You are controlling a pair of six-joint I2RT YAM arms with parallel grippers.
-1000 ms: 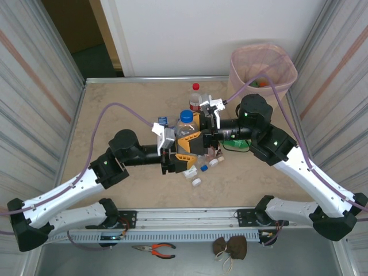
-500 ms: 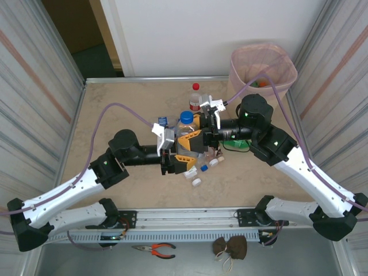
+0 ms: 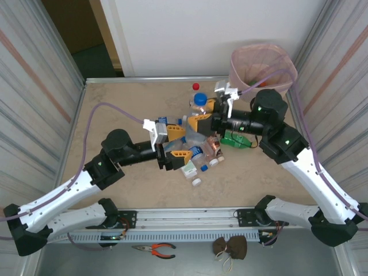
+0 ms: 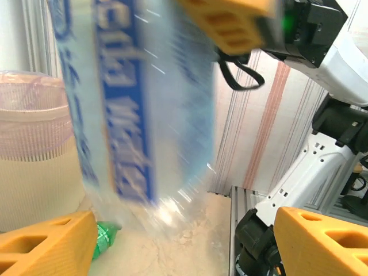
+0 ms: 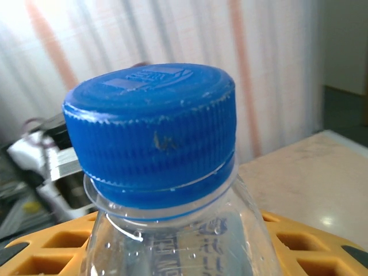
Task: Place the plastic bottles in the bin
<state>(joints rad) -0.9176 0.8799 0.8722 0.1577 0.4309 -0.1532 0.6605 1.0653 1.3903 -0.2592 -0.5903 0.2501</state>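
Note:
My right gripper (image 3: 204,113) is shut on a clear plastic bottle (image 3: 197,115) with a blue cap (image 3: 200,99) and holds it above the table's middle. In the right wrist view that blue cap (image 5: 152,129) looms over the yellow fingers (image 5: 313,247). My left gripper (image 3: 179,142) stands open just left of the bottle's lower end. In the left wrist view the blurred bottle (image 4: 132,103) hangs ahead of the spread left fingers (image 4: 49,247). The beige bin (image 3: 263,66) with its pink liner stands at the far right corner. Several other bottles (image 3: 198,156) lie in a pile below the grippers.
A green bottle (image 3: 236,141) lies on its side under the right arm, and its end shows as the green bottle (image 4: 104,234) beside the bin (image 4: 29,155). A red-capped bottle (image 3: 196,87) stands behind the pile. The caps (image 3: 197,182) of the lying bottles point to the near side. Striped walls close in both sides.
The left gripper has opened and let go of the blue-capped bottle, drawing back slightly. The right gripper closed on it and carried it up toward the far right.

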